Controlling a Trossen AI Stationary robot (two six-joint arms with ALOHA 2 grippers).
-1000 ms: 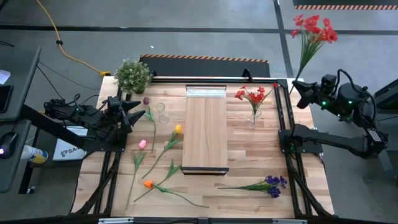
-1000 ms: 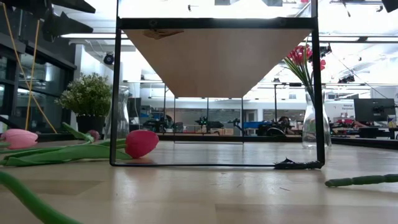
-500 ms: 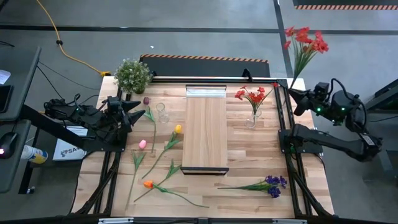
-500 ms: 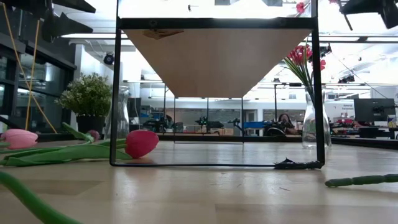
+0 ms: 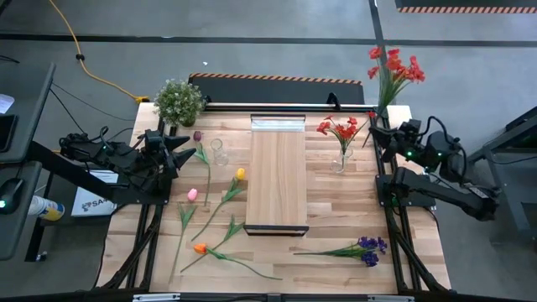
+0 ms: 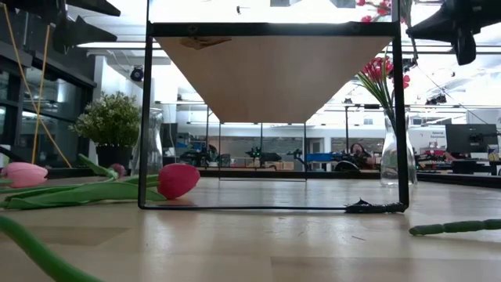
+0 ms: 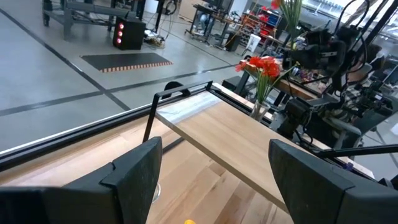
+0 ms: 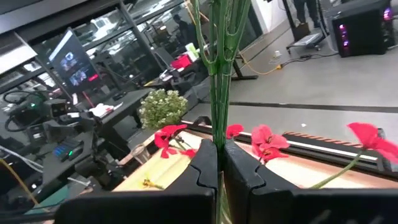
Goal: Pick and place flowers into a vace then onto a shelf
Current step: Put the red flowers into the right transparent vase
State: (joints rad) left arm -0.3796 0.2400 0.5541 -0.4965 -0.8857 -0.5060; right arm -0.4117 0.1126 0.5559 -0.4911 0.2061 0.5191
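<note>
My right gripper hovers at the table's far right edge, shut on a bunch of red flowers whose heads stand above it. Beside it, a glass vase on the table holds other red flowers. The shelf lies in the table's middle. An empty glass vase stands left of it. Maroon, yellow, pink, orange and purple flowers lie flat on the table. My left gripper waits open at the left edge, holding nothing. My right gripper pinches the bunch's green stems between its two fingers. The fingers lie about level, pointing toward the table's left, across the stems. The bunch stands upright, heads above the fingers, lifted clear of the table.
A bushy potted plant sits at the far left corner. A black frame surrounds the work area, with an upright post close to the filled vase. Bare planks lie right of the shelf, between the vase and the purple flowers.
My right gripper has come down and moved from beyond the table's right edge toward the table and the filled vase, staying shut. The red bunch has travelled with it, upright, its heads now over the table's far right corner.
</note>
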